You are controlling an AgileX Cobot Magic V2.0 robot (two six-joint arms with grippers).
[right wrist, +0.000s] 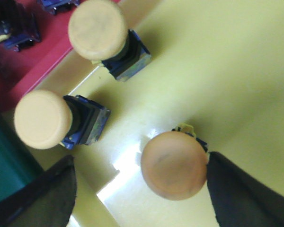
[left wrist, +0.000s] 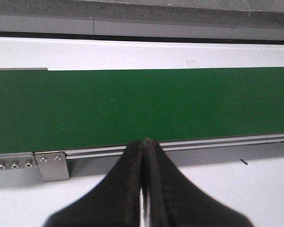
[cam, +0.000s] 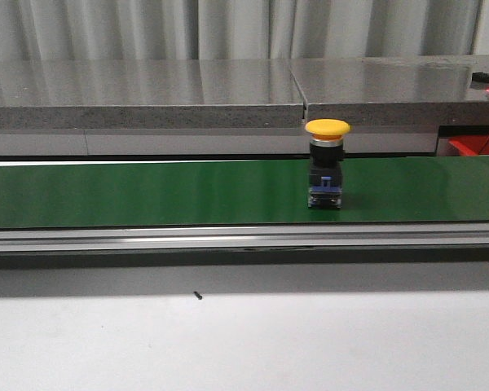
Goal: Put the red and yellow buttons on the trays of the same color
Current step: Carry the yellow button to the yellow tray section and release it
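A yellow button (cam: 327, 163) with a black and blue base stands upright on the green belt (cam: 147, 194), right of centre. Neither gripper shows in the front view. My right gripper (right wrist: 139, 182) is open above the yellow tray (right wrist: 227, 71). One yellow button (right wrist: 175, 164) stands between its fingers, right against one finger (right wrist: 241, 194). Two more yellow buttons (right wrist: 97, 29) (right wrist: 41, 119) stand on the same tray. The red tray (right wrist: 33, 61) borders it, and no red button cap shows. My left gripper (left wrist: 143, 144) is shut on nothing, over the white table by the belt's near rail.
Dark blue button bodies (right wrist: 12, 30) sit on the red tray, their caps hidden. A corner of the red tray (cam: 475, 146) shows at the far right behind the belt. A grey stone ledge (cam: 147, 94) runs behind the belt. A small dark speck (cam: 197, 296) lies on the table.
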